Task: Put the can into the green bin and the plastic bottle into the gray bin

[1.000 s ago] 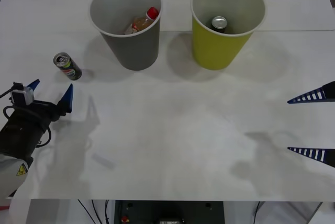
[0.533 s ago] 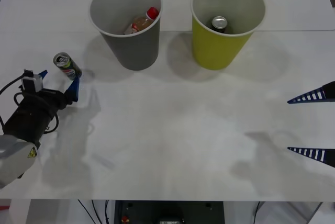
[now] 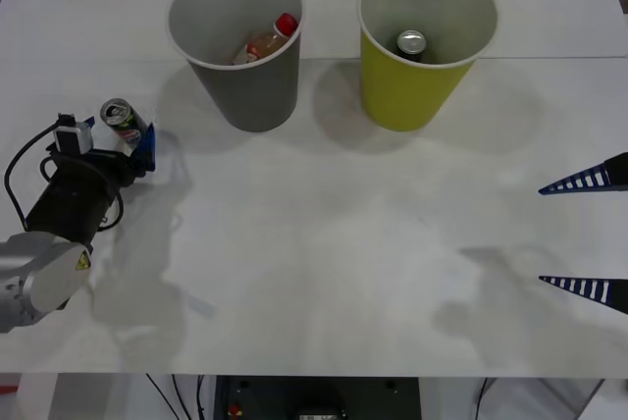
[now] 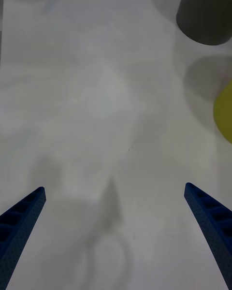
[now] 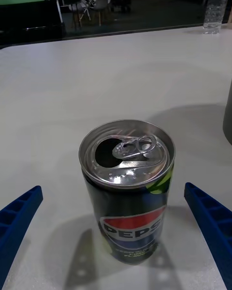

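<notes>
Can [image 3: 125, 123] stands upright on the white table [image 3: 324, 243] at far left, between the spread blue fingers of the left gripper [image 3: 116, 135]; jaws wide apart, not touching it; in the left wrist view the can [image 5: 127, 188] sits centered between the two fingertips, opened silver top showing; gray bin [image 3: 235, 45] behind and to the right, bottle [image 3: 267, 39] lying tilted inside it; green bin [image 3: 427, 42] beside the gray one, holding another silver-topped can [image 3: 411, 43]; right gripper [image 3: 587, 234] parked at the right edge, fingers spread, holding nothing, above bare table.
</notes>
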You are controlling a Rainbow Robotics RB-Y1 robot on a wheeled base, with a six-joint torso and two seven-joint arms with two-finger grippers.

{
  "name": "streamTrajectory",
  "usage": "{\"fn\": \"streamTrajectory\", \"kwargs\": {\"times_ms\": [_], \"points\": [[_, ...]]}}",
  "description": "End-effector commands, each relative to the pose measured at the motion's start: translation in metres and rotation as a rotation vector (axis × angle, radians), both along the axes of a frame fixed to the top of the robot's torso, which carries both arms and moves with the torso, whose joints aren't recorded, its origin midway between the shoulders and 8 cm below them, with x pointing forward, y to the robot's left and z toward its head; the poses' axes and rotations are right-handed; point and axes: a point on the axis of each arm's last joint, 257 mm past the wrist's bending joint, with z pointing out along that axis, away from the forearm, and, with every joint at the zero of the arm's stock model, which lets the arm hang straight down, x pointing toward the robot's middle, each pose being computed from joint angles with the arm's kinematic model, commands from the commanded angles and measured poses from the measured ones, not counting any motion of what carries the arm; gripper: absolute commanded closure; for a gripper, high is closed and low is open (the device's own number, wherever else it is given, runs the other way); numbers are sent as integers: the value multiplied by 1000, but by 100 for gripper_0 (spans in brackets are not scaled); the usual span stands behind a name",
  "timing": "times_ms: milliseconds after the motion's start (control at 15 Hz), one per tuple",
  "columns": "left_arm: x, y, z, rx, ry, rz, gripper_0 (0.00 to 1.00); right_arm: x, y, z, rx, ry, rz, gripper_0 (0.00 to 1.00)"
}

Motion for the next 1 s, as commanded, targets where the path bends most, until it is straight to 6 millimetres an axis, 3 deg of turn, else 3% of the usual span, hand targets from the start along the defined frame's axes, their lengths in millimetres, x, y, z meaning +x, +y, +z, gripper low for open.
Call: {"fn": "streamTrajectory", "kwargs": {"times_ms": [67,600,667,733,1000], "points": [[6,-2,3,-7,-5,7,0,0,0,0,0,0,0,0],[14,-5,4,-28,-1,18,0,0,0,0,0,0,0,0],[14,-4,4,-29,-1,19,65,0,0,0,0,0,0,0],[14,-5,5,-19,-4,20,100,0,0,0,0,0,0,0],[14,-5,4,-11,-3,19,100,0,0,0,0,0,0,0]]}}
